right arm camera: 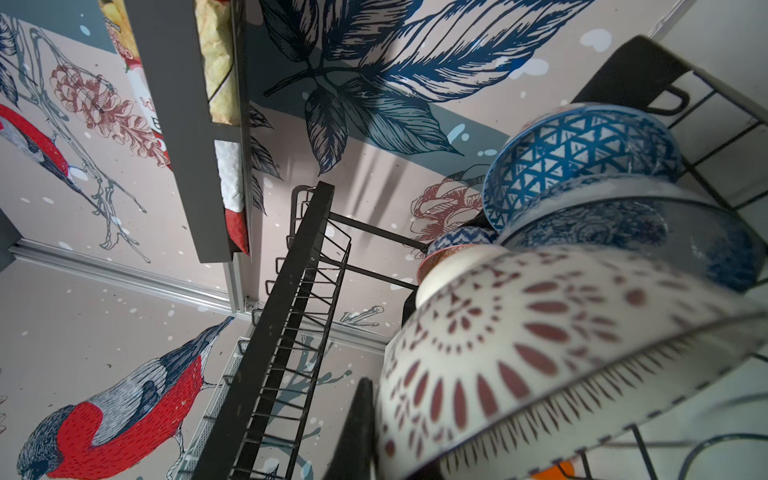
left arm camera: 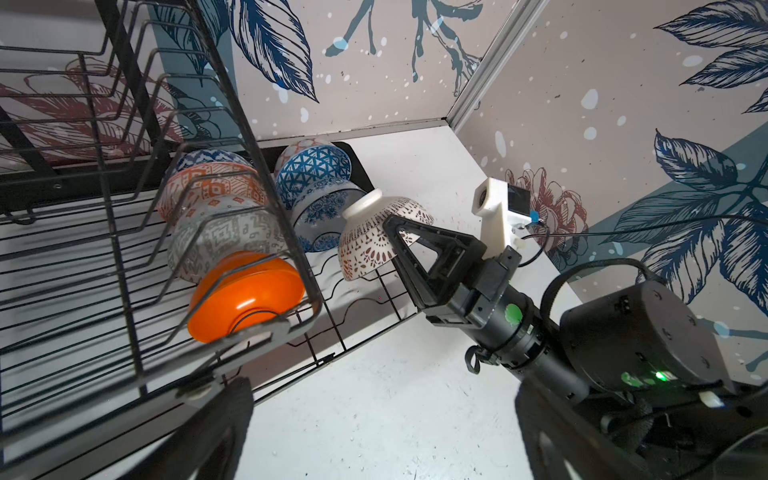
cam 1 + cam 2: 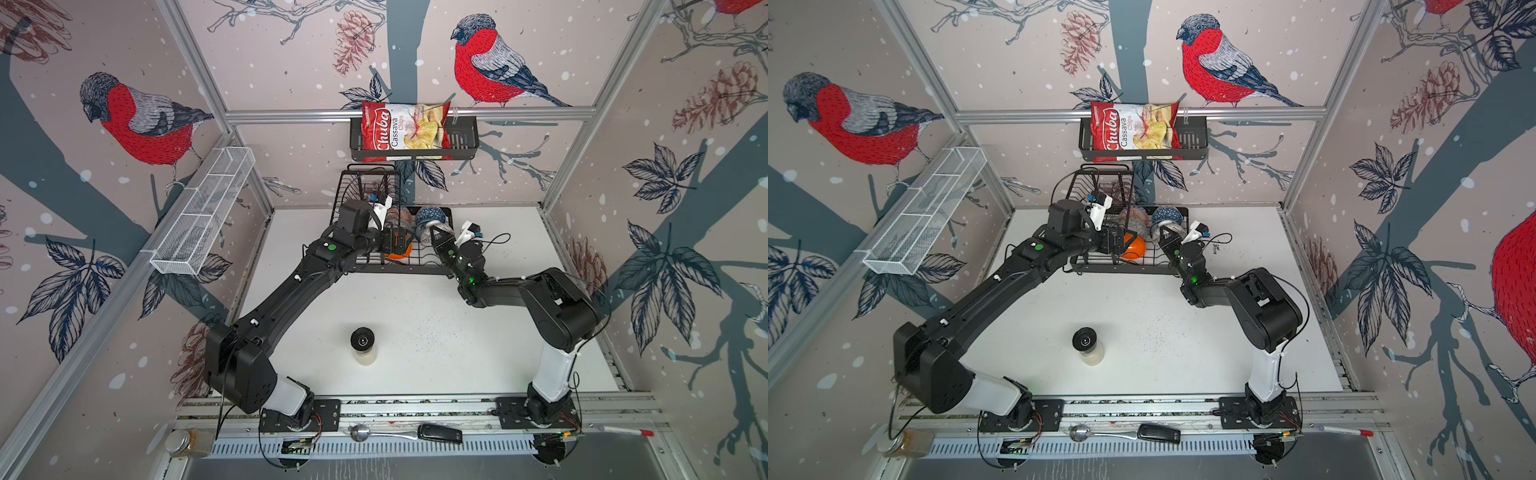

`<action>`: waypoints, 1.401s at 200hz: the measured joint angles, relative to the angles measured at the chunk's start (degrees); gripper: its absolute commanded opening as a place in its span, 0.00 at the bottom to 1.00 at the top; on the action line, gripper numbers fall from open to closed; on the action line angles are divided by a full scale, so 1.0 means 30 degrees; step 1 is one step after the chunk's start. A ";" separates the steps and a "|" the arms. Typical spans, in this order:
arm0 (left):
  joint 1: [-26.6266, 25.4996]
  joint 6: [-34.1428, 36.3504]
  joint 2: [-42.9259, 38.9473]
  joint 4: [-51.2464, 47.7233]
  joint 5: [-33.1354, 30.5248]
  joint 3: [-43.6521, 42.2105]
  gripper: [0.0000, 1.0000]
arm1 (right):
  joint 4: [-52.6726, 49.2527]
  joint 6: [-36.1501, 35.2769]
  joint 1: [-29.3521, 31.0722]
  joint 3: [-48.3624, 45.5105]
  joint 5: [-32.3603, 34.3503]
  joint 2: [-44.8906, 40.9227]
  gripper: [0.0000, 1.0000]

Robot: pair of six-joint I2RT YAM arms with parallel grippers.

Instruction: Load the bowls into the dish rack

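My right pincer [image 2: 398, 232]: clamped on the rim of the white brown-lattice bowl [image 2: 368, 245], tilted over the dish rack [image 3: 395, 269] lower tray's right side, just beside two blue-white bowls [image 2: 316, 174] | my left pincer [image 3: 1116, 244]: jaws wide apart, holding nothing, near the glossy orange bowl [image 2: 245, 295] | rack: at the worktop [image 3: 415, 316] back edge

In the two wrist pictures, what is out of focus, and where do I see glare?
Right wrist view: the white bowl with brown lattice is close and blurred, the wallpaper behind is sharp. Left wrist view: the orange bowl carries a white glare streak.
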 measured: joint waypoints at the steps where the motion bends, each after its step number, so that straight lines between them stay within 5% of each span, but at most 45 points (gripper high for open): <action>1: 0.0007 0.0000 0.0000 0.0022 0.0000 -0.0022 0.98 | -0.0007 0.0015 -0.0015 0.0051 0.0000 0.0058 0.00; 115: 0.0984 -0.0051 -0.0605 0.0933 0.0189 -0.1188 0.99 | -0.1362 0.1938 0.0044 0.2215 -0.0080 0.3067 0.00; 280: 0.1005 -0.0248 -0.0510 0.1071 0.0663 -0.1348 0.99 | -0.1719 0.2565 0.0328 0.1749 0.1064 0.2973 0.00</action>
